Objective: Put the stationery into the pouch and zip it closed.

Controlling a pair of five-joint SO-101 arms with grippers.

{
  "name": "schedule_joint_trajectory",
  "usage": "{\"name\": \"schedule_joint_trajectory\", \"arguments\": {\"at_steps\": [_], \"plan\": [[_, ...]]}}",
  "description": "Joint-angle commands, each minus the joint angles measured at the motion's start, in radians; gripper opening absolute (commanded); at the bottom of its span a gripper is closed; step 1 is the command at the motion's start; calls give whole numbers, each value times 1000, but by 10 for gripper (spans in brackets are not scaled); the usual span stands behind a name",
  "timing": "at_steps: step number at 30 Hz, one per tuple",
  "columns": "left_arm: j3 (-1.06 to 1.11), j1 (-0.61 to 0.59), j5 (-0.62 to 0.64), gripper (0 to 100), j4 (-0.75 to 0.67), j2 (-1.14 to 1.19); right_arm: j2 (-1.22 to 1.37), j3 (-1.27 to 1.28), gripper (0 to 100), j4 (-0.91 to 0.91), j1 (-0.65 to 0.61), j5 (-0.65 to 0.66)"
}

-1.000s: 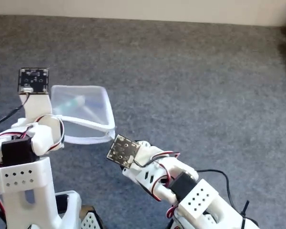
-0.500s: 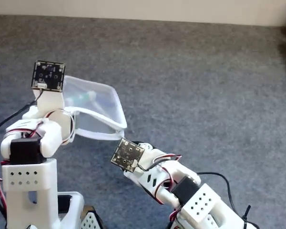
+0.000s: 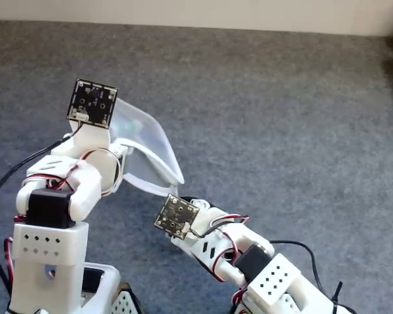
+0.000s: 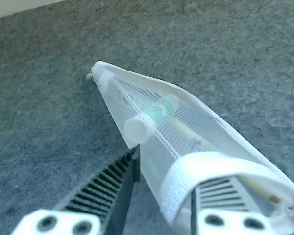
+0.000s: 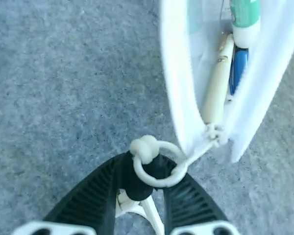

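Note:
A white mesh pouch (image 3: 150,147) hangs tilted above the grey carpet between the two arms. My left gripper (image 4: 169,169) is opening around the pouch's white rim band (image 4: 210,169). Through the mesh I see a glue stick (image 4: 149,120) with a white cap and green body. My right gripper (image 5: 149,171) is shut on the zipper's ring pull (image 5: 159,182), whose cord runs to the pouch's corner. The pouch's mouth gapes in the right wrist view, with a cream pen (image 5: 216,83) and a blue item (image 5: 240,66) inside.
Grey carpet (image 3: 281,118) covers the whole surface, with free room to the right and far side. A pale wall strip (image 3: 196,13) runs along the far edge. Both arm bases (image 3: 46,261) stand at the near edge.
The left arm has swung to the right and farther out, carrying the pouch with it and tipping it more upright. The right arm stayed in place, still holding the zipper pull.

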Motion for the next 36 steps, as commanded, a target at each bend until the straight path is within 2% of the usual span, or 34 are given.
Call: {"name": "schedule_joint_trajectory", "arguments": {"at_steps": [1, 16, 25, 36], "plan": [[-77, 82, -9, 172, -37, 1, -22, -12, 5, -22, 8, 15], [-68, 297, -106, 172, -126, 2, -22, -8, 5, -22, 8, 15], [-68, 364, -115, 172, -140, 2, -22, -8, 5, -22, 8, 17], [-70, 380, -109, 168, -189, -5, -22, 15, 5, -24, 8, 17]]}}
